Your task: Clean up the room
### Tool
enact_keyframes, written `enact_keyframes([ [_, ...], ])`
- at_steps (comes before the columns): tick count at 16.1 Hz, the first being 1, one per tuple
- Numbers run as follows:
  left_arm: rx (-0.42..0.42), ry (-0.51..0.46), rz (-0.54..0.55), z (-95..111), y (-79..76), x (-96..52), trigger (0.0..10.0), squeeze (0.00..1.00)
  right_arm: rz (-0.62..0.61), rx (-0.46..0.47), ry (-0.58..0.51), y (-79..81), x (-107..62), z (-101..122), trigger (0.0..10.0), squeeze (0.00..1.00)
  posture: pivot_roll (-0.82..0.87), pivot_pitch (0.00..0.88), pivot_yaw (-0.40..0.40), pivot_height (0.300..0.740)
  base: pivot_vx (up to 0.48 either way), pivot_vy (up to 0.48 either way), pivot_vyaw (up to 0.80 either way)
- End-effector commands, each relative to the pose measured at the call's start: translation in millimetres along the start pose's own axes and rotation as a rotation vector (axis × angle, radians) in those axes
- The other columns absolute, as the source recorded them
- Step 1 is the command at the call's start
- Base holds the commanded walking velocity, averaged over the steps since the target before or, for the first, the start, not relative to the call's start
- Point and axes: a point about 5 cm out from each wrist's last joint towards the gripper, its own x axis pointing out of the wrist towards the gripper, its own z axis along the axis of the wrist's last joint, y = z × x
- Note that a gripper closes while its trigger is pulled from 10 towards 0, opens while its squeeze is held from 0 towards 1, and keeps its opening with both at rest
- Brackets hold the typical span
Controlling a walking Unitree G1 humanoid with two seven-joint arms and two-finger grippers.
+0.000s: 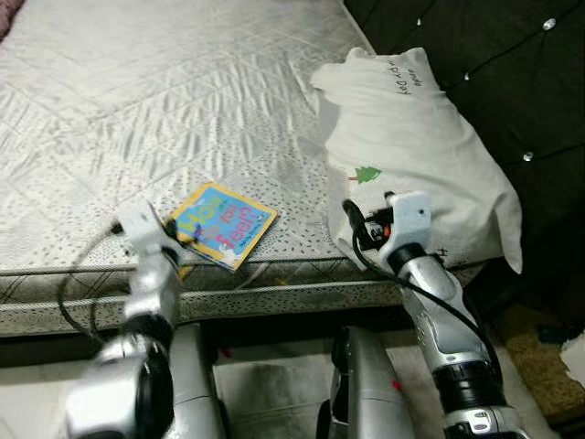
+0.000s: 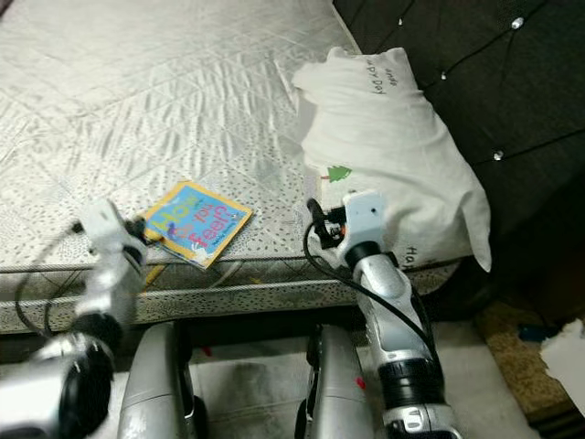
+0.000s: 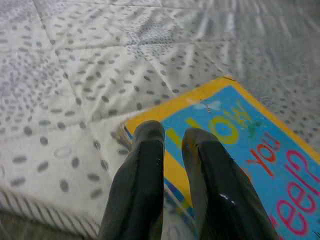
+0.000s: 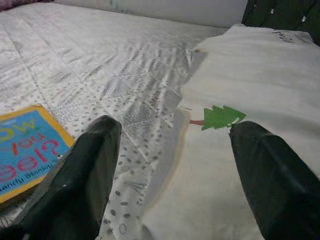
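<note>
Head views: both arms reach over the bed [image 1: 183, 110] edge; a thin, stiff, light book [image 1: 224, 224] lies flat near it, best pinched at a corner.

Left wrist: left gripper [image 3: 172, 137] nearly closed over its yellow-bordered blue cover.

Right wrist: right gripper [image 4: 175, 142] wide open before the soft pillow [image 4: 260, 80].
</note>
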Motion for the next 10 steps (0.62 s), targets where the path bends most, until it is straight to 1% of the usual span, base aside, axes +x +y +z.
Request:
enact_keyframes([
  [1,-0.037,-0.026,-0.034,6,-6.3,-2.0,10.0,1.0,-0.019,0.018,0.023,-4.3,0.1,-5,10.0,1.0,-0.02,0.0,-0.04,0.544,0.0,0.0,0.0],
  [2,-0.057,-0.025,-0.032,5,-6.7,-3.8,10.0,1.0,-0.017,0.018,0.024,-3.1,0.2,-6,10.0,1.0,-0.01,0.0,-0.038,0.544,0.0,0.0,0.0],
  [3,-0.109,-0.029,-0.022,5,-7.1,-5.0,10.0,1.0,-0.016,0.019,0.025,-1.7,0.4,-7,10.0,1.0,-0.01,0.0,-0.038,0.544,0.0,0.0,0.0],
  [4,-0.275,-0.013,0.018,1,-3.9,-5.2,10.0,1.0,-0.008,0.021,0.026,2.4,-0.1,-7,10.0,0.86,-0.02,0.0,-0.037,0.544,0.0,0.0,0.0],
  [5,-0.293,-0.01,0.024,0,-3.3,-5.3,10.0,1.0,-0.007,0.02,0.026,2.9,-0.2,-7,10.0,0.86,-0.02,0.0,-0.037,0.544,0.0,0.0,0.0],
  [6,-0.308,0.006,0.031,-2,-3.1,-5.0,10.0,1.0,-0.008,0.021,0.026,2.7,-0.8,-7,10.0,0.0,-0.03,0.0,-0.037,0.544,0.0,0.0,0.0],
  [7,-0.373,0.084,0.064,-14,-5.4,-4.3,10.0,1.0,-0.022,0.017,0.03,-2.6,-5.5,-7,10.0,0.0,-0.04,0.008,-0.04,0.544,0.0,0.0,0.0],
  [8,-0.41,0.122,0.078,-20,-8.6,-4.4,10.0,1.0,-0.031,0.009,0.036,-6.2,-8.6,-8,10.0,0.0,-0.05,0.018,-0.043,0.544,0.0,0.0,0.0],
  [9,-0.431,0.135,0.087,-23,-10.0,-5.5,10.0,1.0,-0.036,0.005,0.041,-8.0,-10.6,-9,10.0,0.0,-0.06,0.023,-0.045,0.544,0.0,0.0,0.0],
  [10,-0.478,0.132,0.081,-23,-11.4,-5.9,10.0,1.0,-0.043,0.002,0.042,-10.5,-13.1,-8,10.0,0.0,-0.07,0.032,-0.049,0.544,0.0,0.0,0.0],
])
